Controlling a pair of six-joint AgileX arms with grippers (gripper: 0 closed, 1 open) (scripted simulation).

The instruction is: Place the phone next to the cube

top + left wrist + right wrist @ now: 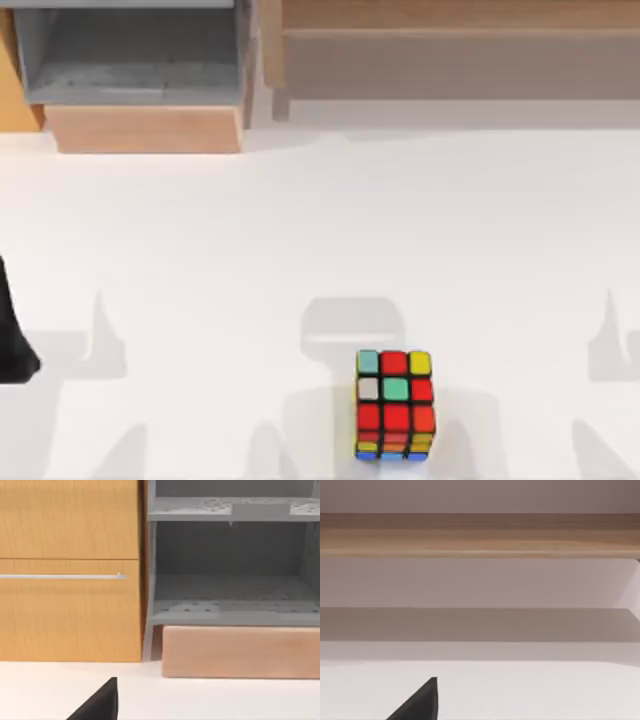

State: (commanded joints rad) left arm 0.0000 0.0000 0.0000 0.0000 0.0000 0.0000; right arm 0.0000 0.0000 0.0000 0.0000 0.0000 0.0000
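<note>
While black-edged and boxy, the cube (pixel 394 404) sits on smooth table (pixel 300 250)

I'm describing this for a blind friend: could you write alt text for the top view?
A small puzzle cube with red, yellow, green, white and blue stickers stands on a white table, near its front edge and a little right of centre. Along the back stand a grey open shelf unit at the left and a wooden shelf at the right.
</note>
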